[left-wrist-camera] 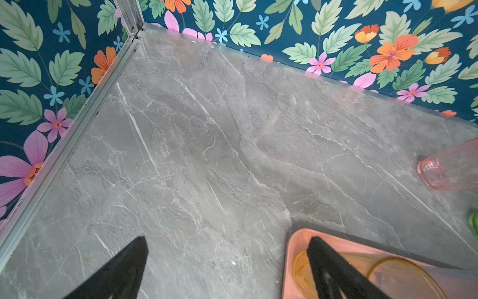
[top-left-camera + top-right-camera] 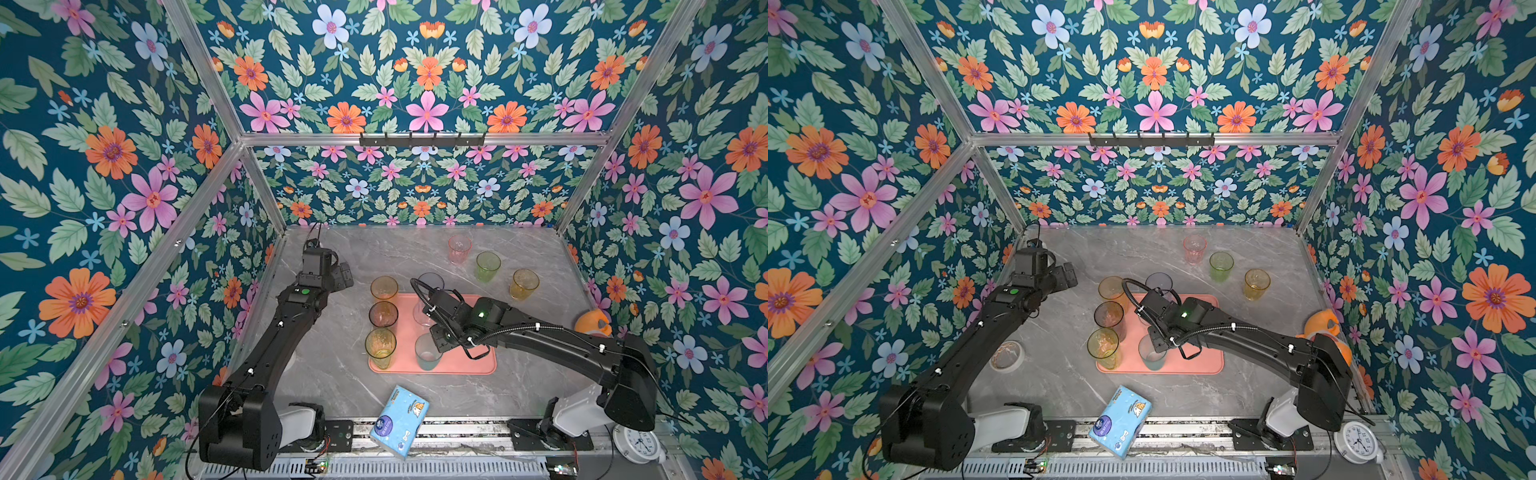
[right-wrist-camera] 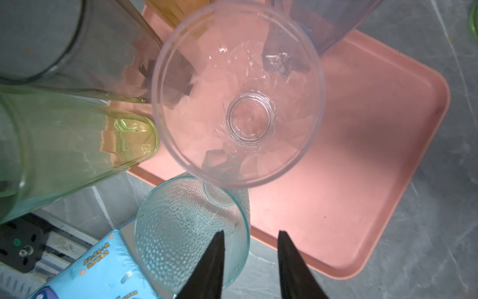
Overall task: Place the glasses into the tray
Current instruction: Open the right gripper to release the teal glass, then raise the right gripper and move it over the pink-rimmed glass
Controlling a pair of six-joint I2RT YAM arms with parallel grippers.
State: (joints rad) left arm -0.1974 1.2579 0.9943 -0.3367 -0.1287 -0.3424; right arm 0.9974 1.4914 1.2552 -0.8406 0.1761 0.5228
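The salmon-pink tray lies mid-table. Several glasses stand on it: amber, grey and yellow-green along its left side, a clear one, a bluish one and a teal dimpled one at the near edge. My right gripper is open above the teal glass, one finger inside its rim and the other outside, neither pressing it. Pink, green and yellow glasses stand on the table at the far right. My left gripper hangs open and empty beside the tray's far left corner.
A blue tissue pack lies at the table's near edge. An orange object sits by the right wall, a white clock at the near right, a tape roll near the left arm. Floral walls enclose three sides.
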